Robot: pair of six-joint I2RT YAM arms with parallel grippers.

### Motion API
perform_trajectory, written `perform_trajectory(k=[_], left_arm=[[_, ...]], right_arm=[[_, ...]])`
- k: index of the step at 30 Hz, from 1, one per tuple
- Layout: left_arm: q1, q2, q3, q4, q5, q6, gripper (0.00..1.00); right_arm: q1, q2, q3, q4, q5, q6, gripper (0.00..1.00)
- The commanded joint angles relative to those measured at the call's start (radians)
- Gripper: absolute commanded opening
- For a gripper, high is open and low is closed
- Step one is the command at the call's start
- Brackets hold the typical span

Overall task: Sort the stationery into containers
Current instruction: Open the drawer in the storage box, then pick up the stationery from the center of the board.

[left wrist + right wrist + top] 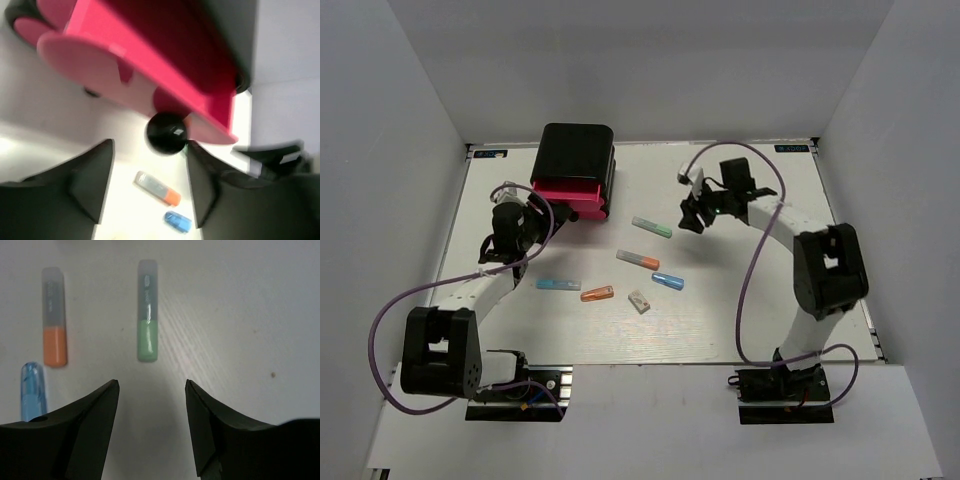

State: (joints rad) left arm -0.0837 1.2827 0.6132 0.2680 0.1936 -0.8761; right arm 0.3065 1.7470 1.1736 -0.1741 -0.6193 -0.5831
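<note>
The black box (575, 152) stands at the back left with one pink drawer (570, 197) pulled out. My left gripper (542, 213) is open right in front of it. In the left wrist view the drawer's black knob (166, 132) sits between the open fingertips (150, 146), close to the right one. My right gripper (694, 216) is open and empty, just right of the mint-green piece (652, 227), which lies ahead of its tips (148, 315). On the table lie the orange-and-grey piece (638, 260), darker blue piece (667, 281), light blue piece (558, 284), orange piece (597, 294) and whitish block (639, 301).
More pink drawers (75, 65) show stacked in the left wrist view. The orange-and-grey piece (54, 315) and a blue piece (33, 390) lie left of the right gripper's tips. Grey walls close in the white table (750, 300) on three sides.
</note>
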Motion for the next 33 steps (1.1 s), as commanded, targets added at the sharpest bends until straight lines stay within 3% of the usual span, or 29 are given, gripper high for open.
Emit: perform_trajectory(k=[1, 8, 21, 24, 25, 27, 28, 33], left_arm=[[0.002, -0.054, -0.017, -0.078, 0.015, 0.025, 0.73], [0.002, -0.207, 0.005, -0.214, 0.006, 0.097, 0.80], [0.002, -0.571, -0.110, -0.521, -0.088, 0.102, 0.80], [0.002, -0.620, -0.135, -0.568, -0.108, 0.059, 0.80], [0.002, -0.629, -0.159, -0.578, -0.108, 0.043, 0.80], [0.002, -0.640, -0.171, -0.587, -0.120, 0.019, 0.80], [0.002, -0.640, -0.171, -0.587, -0.129, 0.009, 0.80], [0.002, -0.629, -0.202, -0.598, -0.129, -0.043, 0.80]], right_arm=[[0.058, 0.113, 0.177, 0.028, 0.118, 0.049, 0.62], [0.141, 0.315, 0.385, -0.041, 0.202, 0.032, 0.64], [0.220, 0.416, 0.373, -0.042, 0.297, 0.014, 0.65], [0.223, 0.427, 0.374, -0.038, 0.328, 0.011, 0.51], [0.226, 0.430, 0.376, -0.036, 0.328, 0.011, 0.41], [0.229, 0.428, 0.377, -0.053, 0.342, 0.006, 0.32], [0.229, 0.428, 0.386, -0.082, 0.342, 0.000, 0.23], [0.212, 0.341, 0.380, -0.146, 0.256, -0.041, 0.05]])
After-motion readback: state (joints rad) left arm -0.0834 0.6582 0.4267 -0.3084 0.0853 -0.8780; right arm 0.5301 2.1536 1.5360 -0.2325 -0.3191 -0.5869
